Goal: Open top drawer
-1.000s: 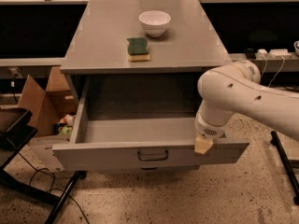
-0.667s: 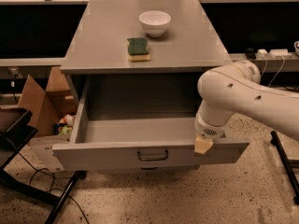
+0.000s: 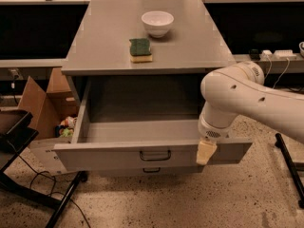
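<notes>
Top drawer (image 3: 104,158) pulled far out from under the counter (image 3: 109,37), pincer (image 3: 206,152) at its front rim.
The drawer's deep grey tray is in view, with the dark loop handle (image 3: 155,155) at the middle of its front. The white arm (image 3: 237,96) reaches in from the right, and the pincer points down against the front rim, right of the handle; whether it is wide or narrow cannot be told. A white bowl (image 3: 157,23) and a green sponge (image 3: 141,50) sit on the counter.
</notes>
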Robot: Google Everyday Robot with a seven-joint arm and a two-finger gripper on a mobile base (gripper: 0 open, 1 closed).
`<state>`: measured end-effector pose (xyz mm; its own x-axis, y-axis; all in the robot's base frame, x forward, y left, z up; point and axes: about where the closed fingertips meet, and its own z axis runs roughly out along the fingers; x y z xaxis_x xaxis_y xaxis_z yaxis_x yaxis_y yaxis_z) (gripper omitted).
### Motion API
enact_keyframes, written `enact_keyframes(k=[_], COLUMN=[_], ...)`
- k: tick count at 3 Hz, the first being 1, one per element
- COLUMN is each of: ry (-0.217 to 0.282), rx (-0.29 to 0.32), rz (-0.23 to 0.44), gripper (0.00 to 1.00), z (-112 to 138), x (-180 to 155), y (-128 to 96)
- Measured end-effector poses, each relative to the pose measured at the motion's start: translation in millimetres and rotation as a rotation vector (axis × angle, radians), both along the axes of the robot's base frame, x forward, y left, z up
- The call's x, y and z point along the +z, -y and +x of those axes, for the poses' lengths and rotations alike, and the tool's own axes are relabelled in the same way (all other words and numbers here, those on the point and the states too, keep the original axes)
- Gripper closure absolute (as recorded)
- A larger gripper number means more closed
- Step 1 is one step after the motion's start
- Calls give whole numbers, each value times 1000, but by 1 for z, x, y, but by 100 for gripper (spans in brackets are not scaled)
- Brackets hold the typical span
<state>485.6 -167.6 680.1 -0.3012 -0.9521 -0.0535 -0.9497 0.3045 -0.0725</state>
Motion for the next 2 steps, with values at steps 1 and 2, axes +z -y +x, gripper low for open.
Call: enact_keyframes(k=[1,2], ry=[-1,3], rx=[-6,-34], rz=[5,31], gripper=[0,3], z=[-3,-16], x=[-1,-4], y=[2,7])
